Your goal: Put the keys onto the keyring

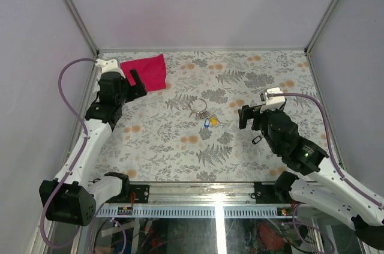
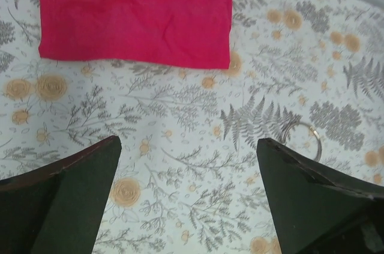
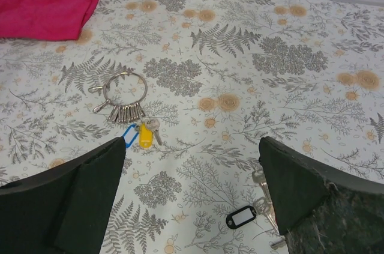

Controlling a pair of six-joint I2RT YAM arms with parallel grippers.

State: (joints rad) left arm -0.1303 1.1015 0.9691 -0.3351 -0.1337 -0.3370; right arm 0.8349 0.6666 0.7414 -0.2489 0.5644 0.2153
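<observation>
Hardly begun. Left hand point(image 2: 187, 143) and right hand point(image 3: 192, 143) released, empty. Keys point(image 3: 140, 134) just beside ring point(image 3: 124, 74), black-tagged key point(image 3: 241, 218) well apart from it; threading yet to do.

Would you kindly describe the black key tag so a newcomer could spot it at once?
Start at the silver keyring in the middle of the floral table, then move toward the right arm's fingers. Just beside them lies the black tag. Unlike the blue tag and yellow tag next to the ring, it is black-rimmed with a white window and lies well apart from it.
</observation>
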